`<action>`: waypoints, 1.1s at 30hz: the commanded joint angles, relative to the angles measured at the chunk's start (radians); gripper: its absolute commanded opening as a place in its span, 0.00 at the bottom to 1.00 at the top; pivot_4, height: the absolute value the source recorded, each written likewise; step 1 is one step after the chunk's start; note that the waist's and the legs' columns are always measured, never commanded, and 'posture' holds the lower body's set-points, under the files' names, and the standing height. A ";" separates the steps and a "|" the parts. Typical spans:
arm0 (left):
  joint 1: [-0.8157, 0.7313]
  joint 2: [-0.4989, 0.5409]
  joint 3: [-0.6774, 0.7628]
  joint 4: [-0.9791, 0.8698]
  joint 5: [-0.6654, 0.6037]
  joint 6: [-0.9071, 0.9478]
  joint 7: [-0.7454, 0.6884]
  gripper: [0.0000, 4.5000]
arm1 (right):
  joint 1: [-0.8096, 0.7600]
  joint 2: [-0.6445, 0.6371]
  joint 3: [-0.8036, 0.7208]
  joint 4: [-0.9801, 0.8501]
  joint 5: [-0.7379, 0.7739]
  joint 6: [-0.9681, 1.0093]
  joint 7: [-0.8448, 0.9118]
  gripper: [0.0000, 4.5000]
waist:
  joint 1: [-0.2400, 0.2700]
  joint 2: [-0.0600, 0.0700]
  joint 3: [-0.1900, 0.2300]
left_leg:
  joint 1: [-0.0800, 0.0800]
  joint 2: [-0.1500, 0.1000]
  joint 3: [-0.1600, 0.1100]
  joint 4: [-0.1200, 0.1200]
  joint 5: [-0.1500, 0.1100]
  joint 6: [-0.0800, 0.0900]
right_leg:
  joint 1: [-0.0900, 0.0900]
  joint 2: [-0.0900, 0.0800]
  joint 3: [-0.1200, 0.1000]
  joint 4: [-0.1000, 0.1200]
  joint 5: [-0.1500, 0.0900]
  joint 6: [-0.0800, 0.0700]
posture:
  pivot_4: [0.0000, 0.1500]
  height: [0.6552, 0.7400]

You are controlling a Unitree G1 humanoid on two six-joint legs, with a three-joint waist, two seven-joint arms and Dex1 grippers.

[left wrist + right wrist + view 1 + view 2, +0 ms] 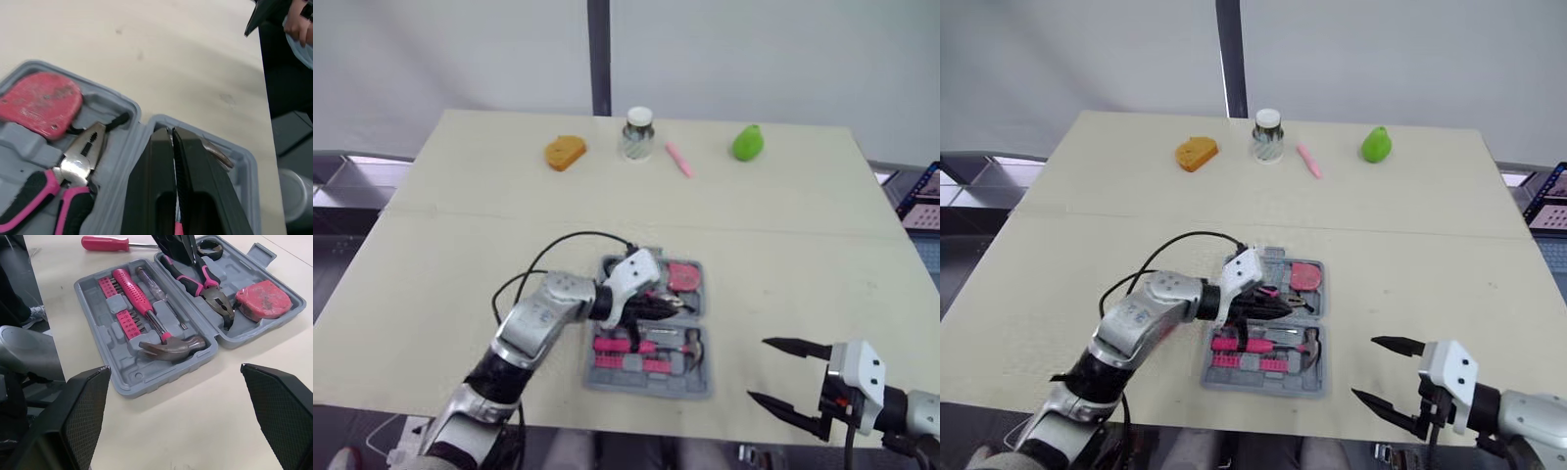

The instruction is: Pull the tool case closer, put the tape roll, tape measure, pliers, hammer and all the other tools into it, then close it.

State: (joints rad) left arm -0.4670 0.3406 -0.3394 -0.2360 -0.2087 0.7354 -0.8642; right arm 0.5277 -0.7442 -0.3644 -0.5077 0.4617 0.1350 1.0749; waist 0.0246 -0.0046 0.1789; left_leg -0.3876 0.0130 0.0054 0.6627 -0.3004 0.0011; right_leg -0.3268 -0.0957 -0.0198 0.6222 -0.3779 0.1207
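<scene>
Left claw: fingers pressed together, tips low over the open tool case near its hinge line and just beside the pliers. A thin pink sliver shows between the fingers, but what it is cannot be told. Right claw: fingers spread wide, holding nothing, above the desk at its near edge, right of the case and apart from it. Tool case: lies flat by the middle of the desk's near edge, hinge running left to right. The hammer is in the near half, long axis parallel to that edge, head pointing right, and the tape measure is at the far half's right end.
</scene>
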 commanded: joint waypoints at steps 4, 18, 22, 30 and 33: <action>0.114 0.016 0.055 0.032 -0.007 -0.388 -0.045 0.01 | -0.010 -0.017 -0.019 -0.001 0.011 -0.001 0.009 1.00 | 0.000 0.000 0.000 | 0.000 0.000 0.000 0.000 0.000 0.000 | 0.000 0.000 0.000 -0.001 0.000 0.000 | 1.00 0.72; 0.213 0.060 0.017 0.233 0.039 -0.714 -0.146 0.01 | -0.031 -0.018 -0.024 -0.011 0.032 0.020 0.001 1.00 | -0.001 0.001 -0.001 | 0.001 0.000 0.001 0.000 -0.001 0.001 | 0.000 -0.001 -0.001 0.000 0.000 0.000 | 1.00 0.72; 0.216 0.046 0.002 0.266 0.058 -0.739 -0.135 0.01 | -0.026 -0.020 -0.031 -0.014 0.033 0.021 0.002 1.00 | -0.001 0.001 -0.001 | 0.001 0.000 0.001 0.000 -0.001 0.001 | 0.000 0.000 -0.001 0.001 0.000 0.000 | 1.00 0.72; 0.212 0.026 -0.026 0.338 0.112 -0.762 -0.117 0.01 | -0.007 -0.021 -0.045 -0.026 0.035 0.025 0.000 1.00 | -0.001 0.001 -0.001 | 0.002 0.000 0.001 0.000 -0.001 0.001 | 0.000 0.000 -0.001 0.001 0.000 0.000 | 1.00 0.72; 0.210 0.019 -0.031 0.356 0.122 -0.762 -0.110 0.01 | 0.003 -0.020 -0.052 -0.031 0.036 0.024 -0.001 1.00 | -0.002 0.001 -0.001 | 0.002 0.000 0.001 0.000 -0.001 0.001 | 0.000 0.000 -0.001 0.001 0.000 0.000 | 1.00 0.72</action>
State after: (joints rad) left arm -0.2578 0.3662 -0.3687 0.1230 -0.0900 -0.0153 -0.9795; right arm 0.5221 -0.7607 -0.3789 -0.5073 0.4750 0.1577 1.0760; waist 0.0230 -0.0034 0.1781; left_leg -0.3858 0.0132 0.0065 0.6626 -0.3017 0.0025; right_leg -0.3265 -0.0962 -0.0212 0.6233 -0.3779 0.1208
